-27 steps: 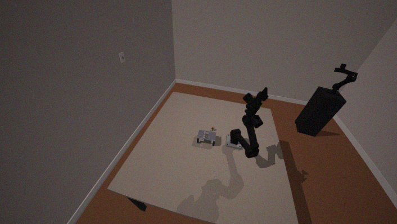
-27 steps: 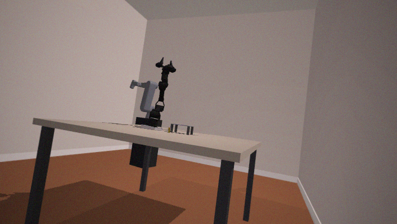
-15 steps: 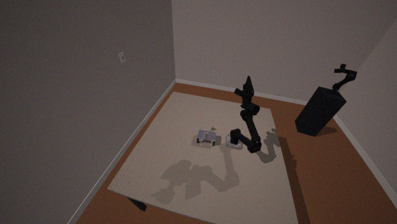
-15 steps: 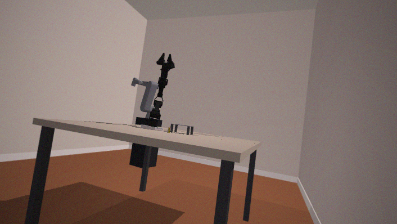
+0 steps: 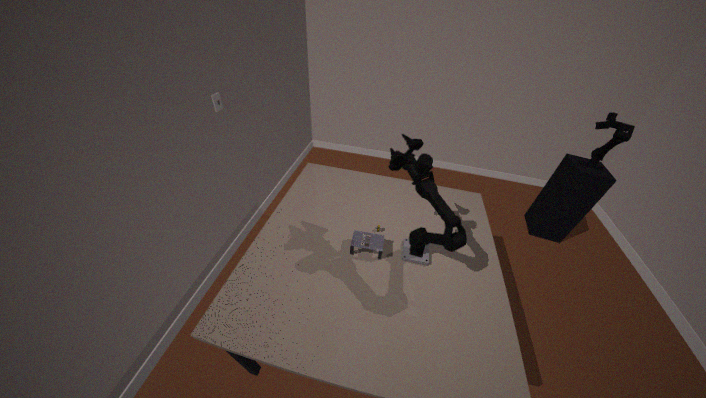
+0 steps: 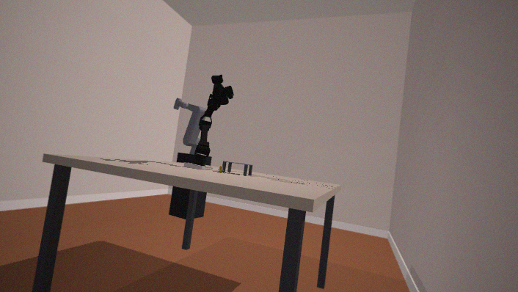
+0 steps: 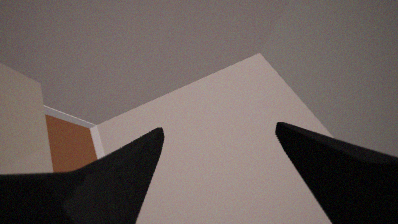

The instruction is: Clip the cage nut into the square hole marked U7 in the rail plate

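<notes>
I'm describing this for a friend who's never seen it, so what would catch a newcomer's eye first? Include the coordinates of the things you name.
Probably the black arm (image 5: 436, 197) (image 6: 205, 133), reaching up from the pale table (image 5: 440, 325) (image 6: 176, 180), its gripper (image 5: 404, 150) (image 7: 218, 130) open high above. Next, perhaps, the small gray rail plate (image 5: 358, 241) (image 6: 238, 163) standing on short legs beside the arm's base, with a tiny yellow thing (image 5: 379, 228) (image 6: 221, 169) near it.
</notes>
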